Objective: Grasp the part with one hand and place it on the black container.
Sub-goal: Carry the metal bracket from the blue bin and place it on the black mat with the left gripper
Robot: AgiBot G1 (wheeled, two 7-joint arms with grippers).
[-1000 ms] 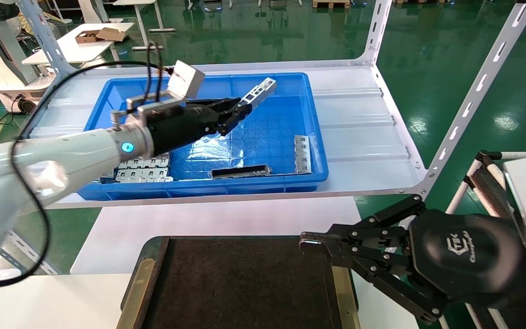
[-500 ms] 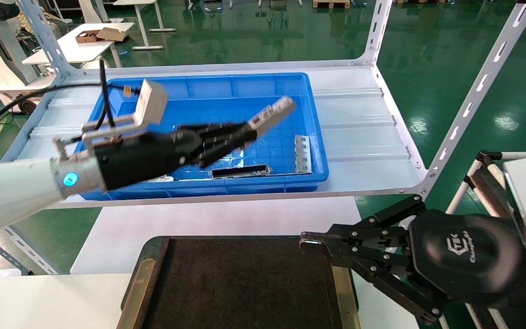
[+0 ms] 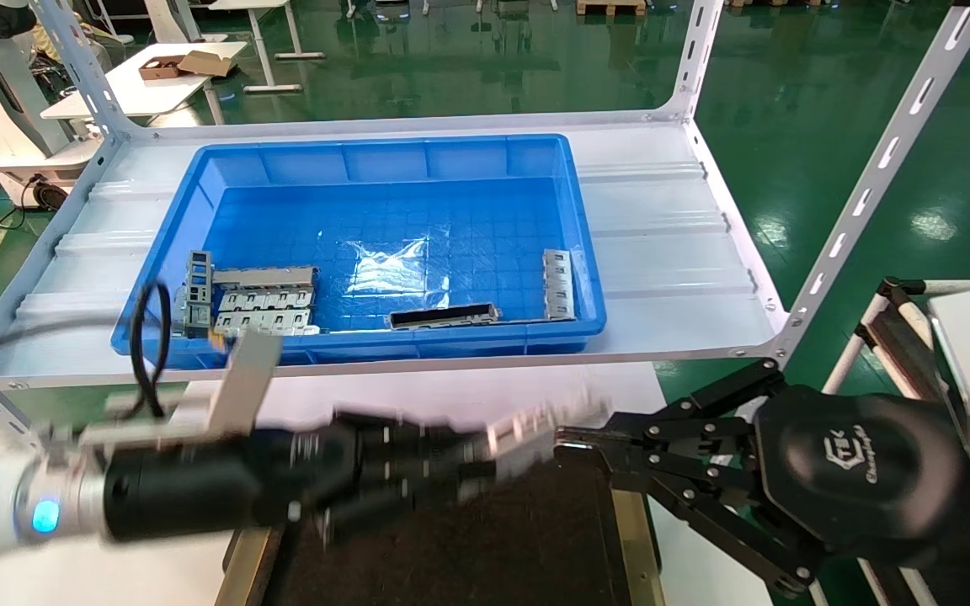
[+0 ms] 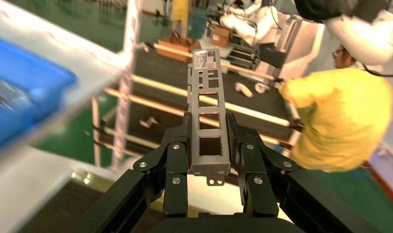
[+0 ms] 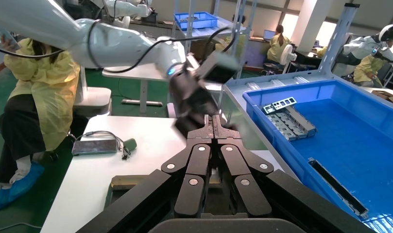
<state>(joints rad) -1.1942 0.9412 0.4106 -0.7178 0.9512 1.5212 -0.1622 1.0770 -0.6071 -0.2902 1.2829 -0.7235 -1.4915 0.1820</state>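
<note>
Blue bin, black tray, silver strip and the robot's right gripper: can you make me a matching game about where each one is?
Things:
1. the part
2. black container
3. blue bin
4. right gripper

Places:
A. on the white shelf
B. clamped in the left gripper
C. on the near table
D. shut, at the tray's right edge

Pairs: 1-B, 2-C, 3-A, 4-D
</note>
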